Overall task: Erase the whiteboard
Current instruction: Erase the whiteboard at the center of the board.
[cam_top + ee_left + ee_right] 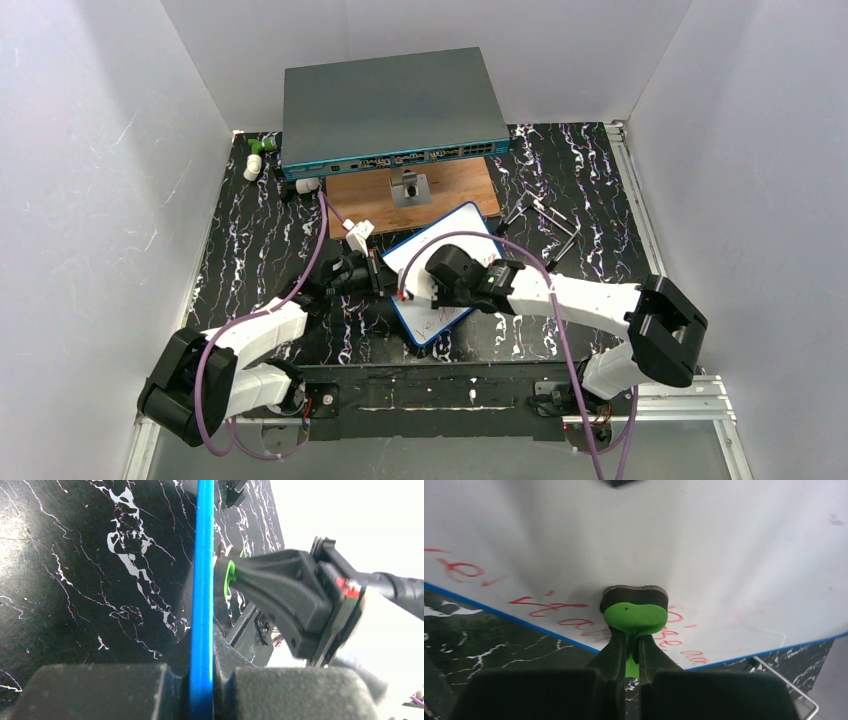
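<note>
The whiteboard (462, 228), white with a thin blue frame, lies tilted in the middle of the black marbled table. Red handwriting (544, 606) runs along its near edge, and the rest of the face is mostly clean. My left gripper (378, 277) is shut on the board's blue frame edge (202, 580), which passes straight between its jaws (202, 652). My right gripper (631, 650) is shut on a green eraser (634, 614) whose dark felt pad presses on the board among the red writing. The left wrist view also shows the eraser (229, 576) on the far side of the frame.
A large grey-teal network switch (390, 105) stands at the back, with a brown wooden board (455, 185) in front of it. Small white and green parts (258, 155) lie at the back left. Metal wire pieces (548, 225) lie right of the whiteboard. Purple cables (322, 235) run across the table.
</note>
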